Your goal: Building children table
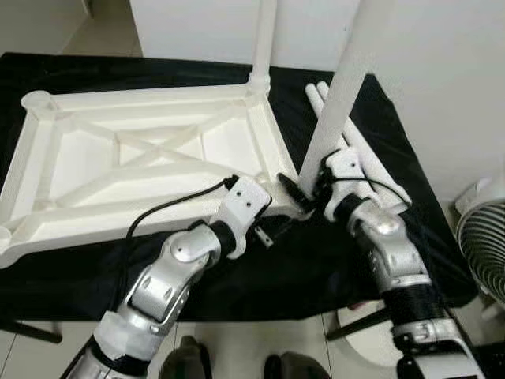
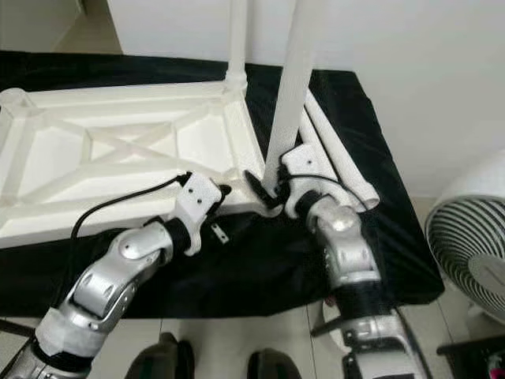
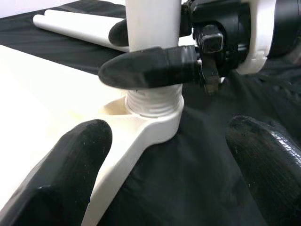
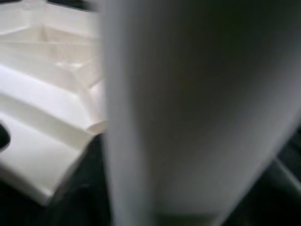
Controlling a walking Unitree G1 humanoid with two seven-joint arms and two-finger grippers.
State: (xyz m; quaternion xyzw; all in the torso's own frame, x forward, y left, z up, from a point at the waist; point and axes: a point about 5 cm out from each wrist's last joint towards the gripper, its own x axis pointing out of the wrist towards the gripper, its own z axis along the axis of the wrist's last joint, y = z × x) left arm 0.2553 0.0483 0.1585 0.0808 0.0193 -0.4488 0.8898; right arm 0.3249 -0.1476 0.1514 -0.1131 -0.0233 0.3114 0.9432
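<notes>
The right gripper clenched a white leg standing in the near right corner socket of the upturned tabletop, while the left gripper waited spread beside that corner. Beyond, one leg already stood at the far right corner, two spare legs lay on the bench, and the left sockets were empty, so I judged it about half-built.

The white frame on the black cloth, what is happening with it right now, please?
The robot is putting legs on an upturned white table top. The right gripper is shut on a white leg, standing in the near corner socket with its thread partly showing. The left gripper is open beside that corner. Another leg already stands in the far corner, and two loose legs lie on the black cloth.
</notes>
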